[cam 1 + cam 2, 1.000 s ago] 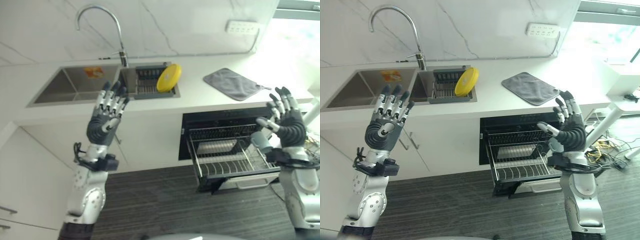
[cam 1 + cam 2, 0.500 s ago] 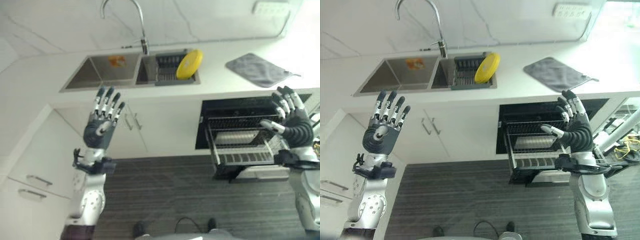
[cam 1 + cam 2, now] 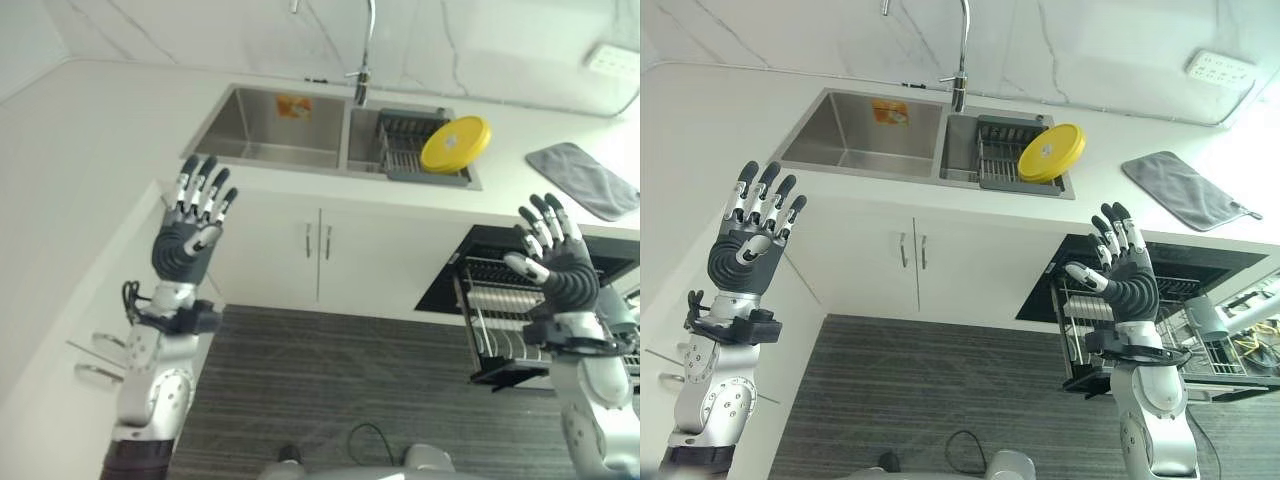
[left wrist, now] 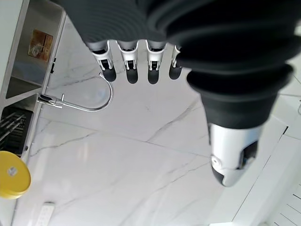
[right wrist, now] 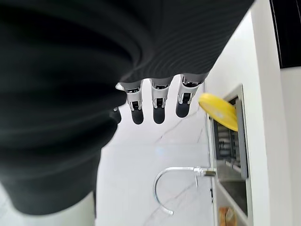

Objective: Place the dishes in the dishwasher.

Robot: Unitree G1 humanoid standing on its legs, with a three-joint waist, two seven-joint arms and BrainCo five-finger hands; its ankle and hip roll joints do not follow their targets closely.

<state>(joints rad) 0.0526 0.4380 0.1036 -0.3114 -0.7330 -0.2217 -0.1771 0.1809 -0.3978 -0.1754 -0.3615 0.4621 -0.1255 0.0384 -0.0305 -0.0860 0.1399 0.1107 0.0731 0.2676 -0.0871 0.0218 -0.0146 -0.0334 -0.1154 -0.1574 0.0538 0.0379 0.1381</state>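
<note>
L robot hand (image 3: 186,238): raised, fingers spread straight, holds nothing.
R robot hand (image 3: 1122,274): raised, fingers apart, empty, above rack.
Plate (image 3: 1051,153): yellow, round, tilted on edge in black drainer (image 3: 994,160), right sink (image 3: 855,140) basin.
Dishwasher rack (image 3: 1085,335): wire, pulled out under table (image 3: 100,130).
Cloth (image 3: 1185,190): grey, flat on table.

The sink (image 3: 855,150) is brushed steel with a dull sheen, and the tap (image 3: 962,60) above it is polished metal. A glossy yellow plastic plate (image 3: 1051,153) leans in a dark wire rack (image 3: 995,160). The counter (image 3: 760,95) is smooth and white, the wall (image 3: 1120,40) veined like marble. The grey cloth (image 3: 1185,190) looks soft and matt. The dishwasher rack (image 3: 1160,335) is shiny wire, the floor (image 3: 930,390) dark streaked wood grain
</note>
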